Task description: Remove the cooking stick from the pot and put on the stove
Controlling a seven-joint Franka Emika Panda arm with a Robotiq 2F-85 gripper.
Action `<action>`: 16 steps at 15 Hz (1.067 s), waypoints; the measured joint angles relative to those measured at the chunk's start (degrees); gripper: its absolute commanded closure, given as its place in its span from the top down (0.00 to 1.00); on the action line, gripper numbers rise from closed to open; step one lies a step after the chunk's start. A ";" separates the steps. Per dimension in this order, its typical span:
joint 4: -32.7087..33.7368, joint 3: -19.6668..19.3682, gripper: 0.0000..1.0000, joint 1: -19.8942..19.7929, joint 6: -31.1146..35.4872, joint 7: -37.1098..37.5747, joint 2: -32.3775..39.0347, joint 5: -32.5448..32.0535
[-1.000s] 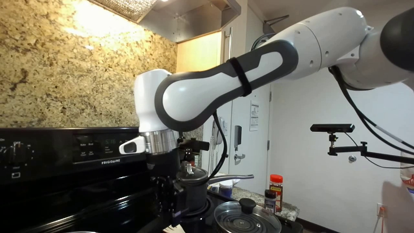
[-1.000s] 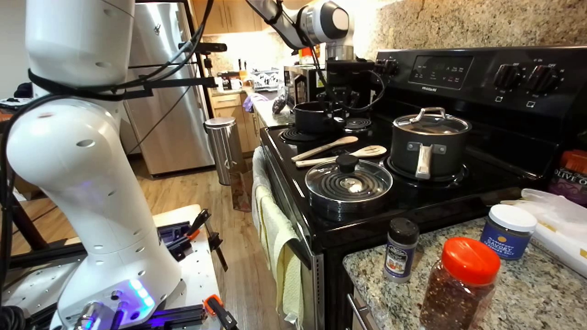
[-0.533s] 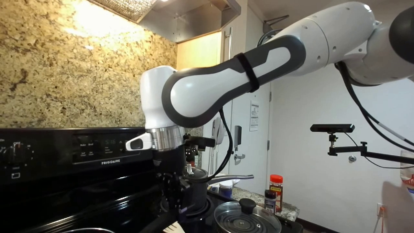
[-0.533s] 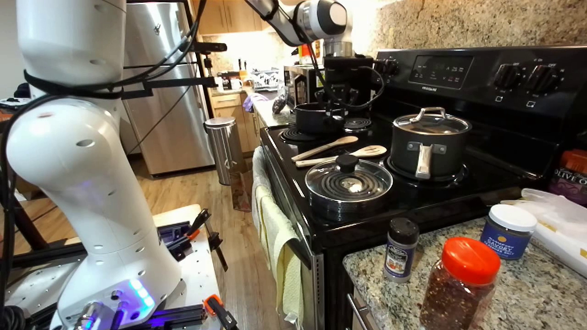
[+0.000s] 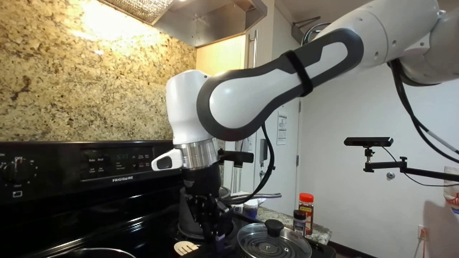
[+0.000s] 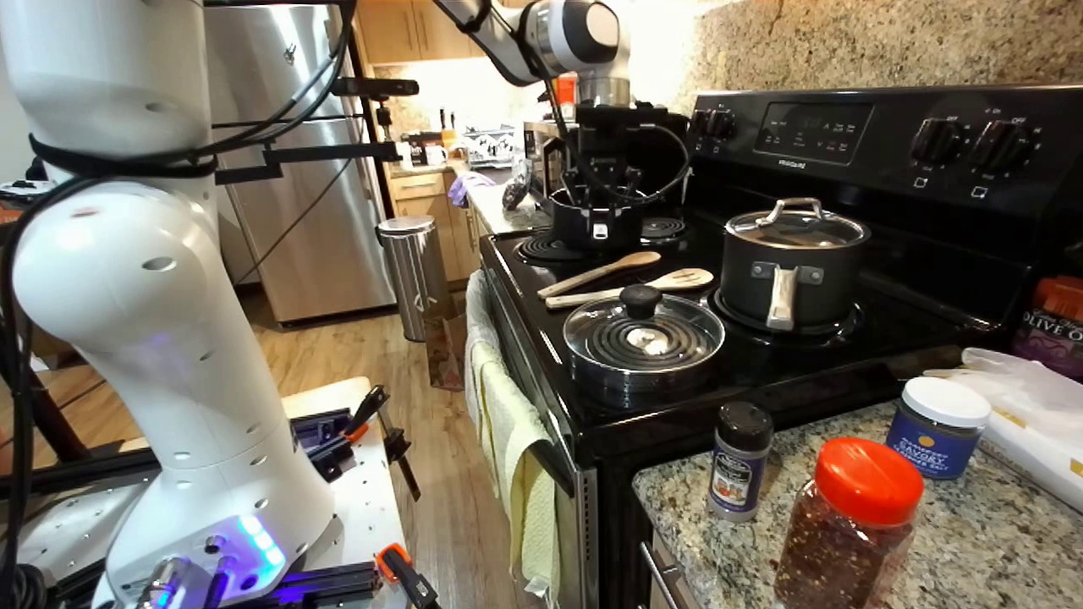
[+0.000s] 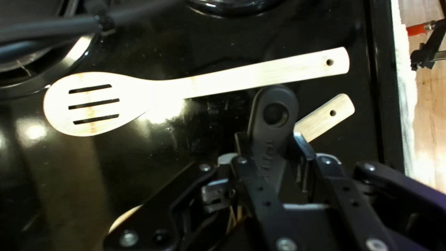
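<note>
Wrist view: end effector (image 7: 272, 148) clasps round-tipped handle (image 7: 271, 130) near slotted wooden spoon (image 7: 197, 86).

Round glass lid (image 6: 645, 337) with a black knob (image 6: 640, 300) on the stove; red-capped spice jar (image 6: 849, 533), slim black-capped bottle (image 6: 739, 465) and white-lidded blue jar (image 6: 937, 430) upright on a speckled granite tabletop (image 6: 956, 550), pale yellow towel (image 6: 529, 478) hanging down, steel refrigerator (image 6: 283, 186), metal trash can (image 6: 412, 275) near it

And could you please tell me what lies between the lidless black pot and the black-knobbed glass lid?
In an exterior view, a slotted wooden spoon and another wooden spoon lie there, on the stove.
</note>
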 measured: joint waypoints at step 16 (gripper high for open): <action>-4.22 0.88 1.00 0.04 8.44 0.39 -0.56 6.53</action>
